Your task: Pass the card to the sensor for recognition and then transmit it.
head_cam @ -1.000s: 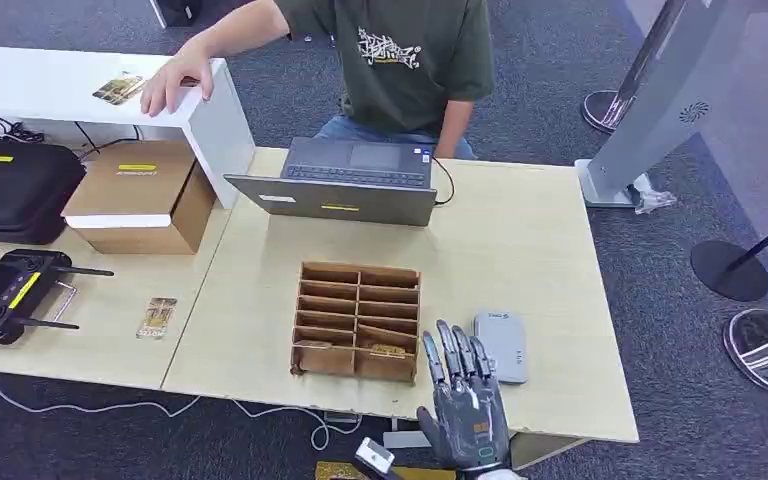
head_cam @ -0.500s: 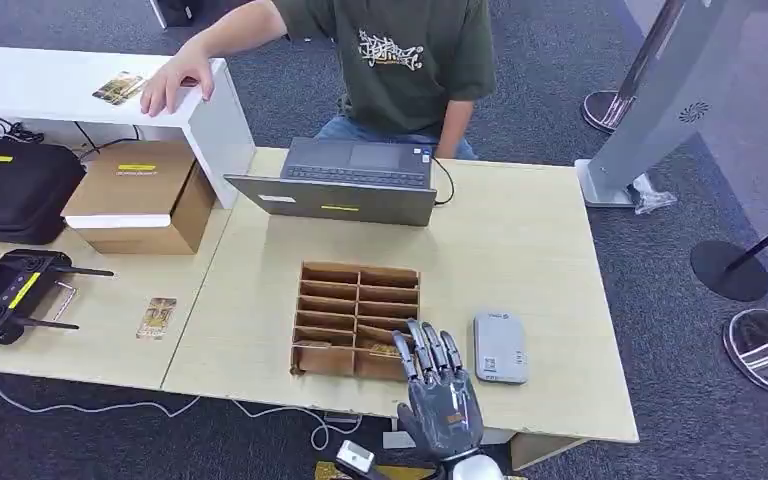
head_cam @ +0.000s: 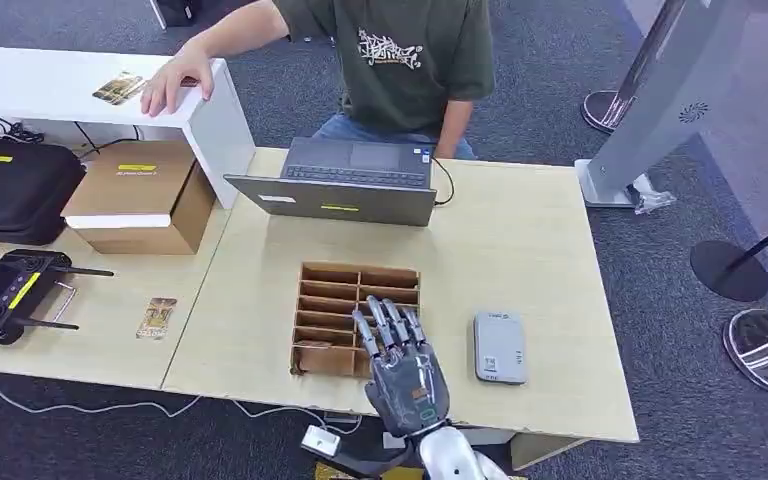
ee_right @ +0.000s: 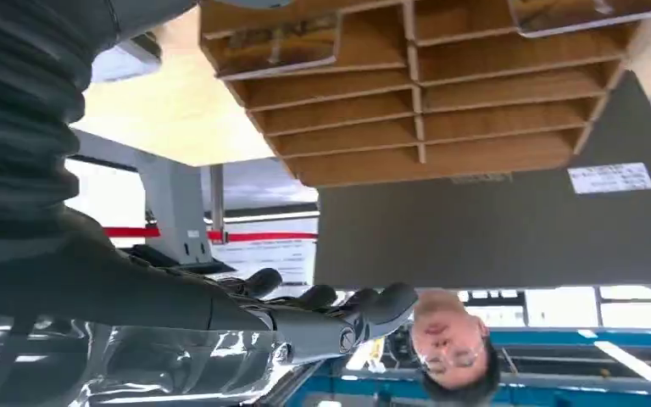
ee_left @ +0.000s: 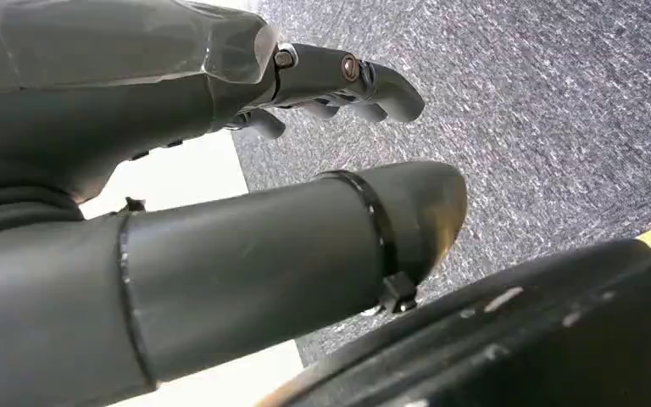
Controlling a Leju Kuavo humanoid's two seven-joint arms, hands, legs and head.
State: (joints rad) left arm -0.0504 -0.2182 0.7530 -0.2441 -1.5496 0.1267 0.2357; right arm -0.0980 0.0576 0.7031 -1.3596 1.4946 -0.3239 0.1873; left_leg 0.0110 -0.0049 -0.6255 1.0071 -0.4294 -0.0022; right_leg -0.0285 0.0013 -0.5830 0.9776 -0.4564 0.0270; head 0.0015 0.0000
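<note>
On the pale wooden table (head_cam: 520, 250), my right hand (head_cam: 400, 365) hovered, fingers apart and empty, over the brown cardboard slotted organizer (head_cam: 335, 300); I judged it should lower slowly toward the printed card (ee_right: 275, 47) in the near slot.

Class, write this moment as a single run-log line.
right hand: open, above near edge of card rack | left hand: holds nothing | sensor: on table, untouched | card: none held yet

The surface (head_cam: 520, 240) is pale wood laminate, smooth and matt. The divided organizer (head_cam: 357, 318) looks like raw brown cardboard. The sensor (head_cam: 500, 347) is smooth grey plastic. The right hand (head_cam: 400, 365) is dark and slightly glossy. The floor carpet (head_cam: 560, 90) is rough grey cloth.
</note>
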